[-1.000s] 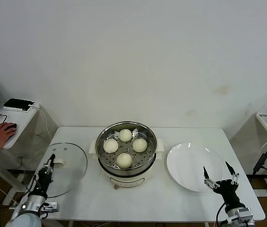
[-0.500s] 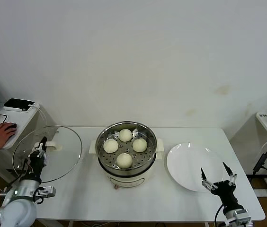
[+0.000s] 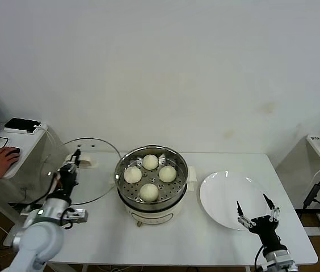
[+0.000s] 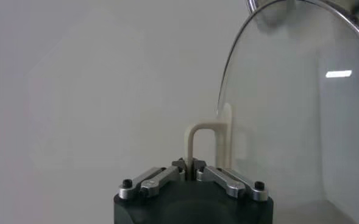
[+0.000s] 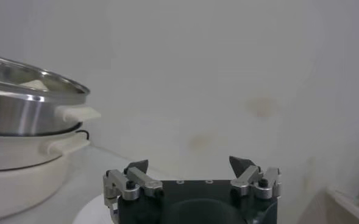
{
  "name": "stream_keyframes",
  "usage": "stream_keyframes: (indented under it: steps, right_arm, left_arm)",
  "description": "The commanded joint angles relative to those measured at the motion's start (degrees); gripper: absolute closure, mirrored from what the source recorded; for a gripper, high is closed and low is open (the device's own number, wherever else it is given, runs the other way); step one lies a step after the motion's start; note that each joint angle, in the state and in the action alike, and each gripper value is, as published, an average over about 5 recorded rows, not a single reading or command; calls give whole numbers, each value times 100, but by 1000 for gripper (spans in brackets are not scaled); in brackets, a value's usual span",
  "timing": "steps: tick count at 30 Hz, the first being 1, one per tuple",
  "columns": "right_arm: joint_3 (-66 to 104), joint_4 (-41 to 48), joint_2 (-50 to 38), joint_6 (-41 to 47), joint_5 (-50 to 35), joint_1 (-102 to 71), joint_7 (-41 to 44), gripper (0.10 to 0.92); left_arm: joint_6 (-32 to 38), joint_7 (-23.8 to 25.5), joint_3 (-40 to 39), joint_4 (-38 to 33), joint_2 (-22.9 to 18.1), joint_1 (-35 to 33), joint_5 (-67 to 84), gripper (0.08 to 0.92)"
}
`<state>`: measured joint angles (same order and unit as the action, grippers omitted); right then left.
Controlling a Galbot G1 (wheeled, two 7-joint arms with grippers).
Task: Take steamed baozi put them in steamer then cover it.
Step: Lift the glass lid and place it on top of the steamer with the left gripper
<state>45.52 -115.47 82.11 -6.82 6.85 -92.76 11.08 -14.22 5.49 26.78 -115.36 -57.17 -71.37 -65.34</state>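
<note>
Waiting with jaws spread near the white tabletop's front right corner, the right gripper [image 3: 257, 214] hovers at the flat white plate [image 3: 222, 198]. Four cream-white steamed baozi [image 3: 149, 192] sit inside the shiny round steel steamer [image 3: 151, 178] mid-table. Above the table's left part, the left gripper [image 3: 72, 166] clamps the clear glass cover [image 3: 92, 170] by its cream handle; tilted, its rim could clip the steamer's edge.

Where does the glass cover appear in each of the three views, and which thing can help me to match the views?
Head view: the cover is held up, tilted, left of the steamer, its handle in the shut left gripper.
Left wrist view: the cover fills one side, its handle between the shut fingers.
Right wrist view: the cover is not in it.
Shared landmark: the steamer, seen in the head and right wrist views.
</note>
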Motion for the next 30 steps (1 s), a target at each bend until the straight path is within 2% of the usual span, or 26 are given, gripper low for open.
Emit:
stream_keyframes:
  steps: [1,8,15,30]
  right_arm:
    - [-123,43,121,24,460,84,-11,203]
    - [-347,181,255,47,823,188,-11,203]
    - [-390,279,241,39,897,239,-11,203]
    - [-522,357,260,26,981,266,-5,203]
  left_arm:
    - [-975,886,-1642,-75,-571,1027,-814,868]
    - [-1308,1232,-1890,203,-1282,1261,-1201,868]
    - [-1421,1348,-2064,427,-2088,1340,-1552,868]
    - [-1341,1291,-2422,803,-2742,1371,-2095,868]
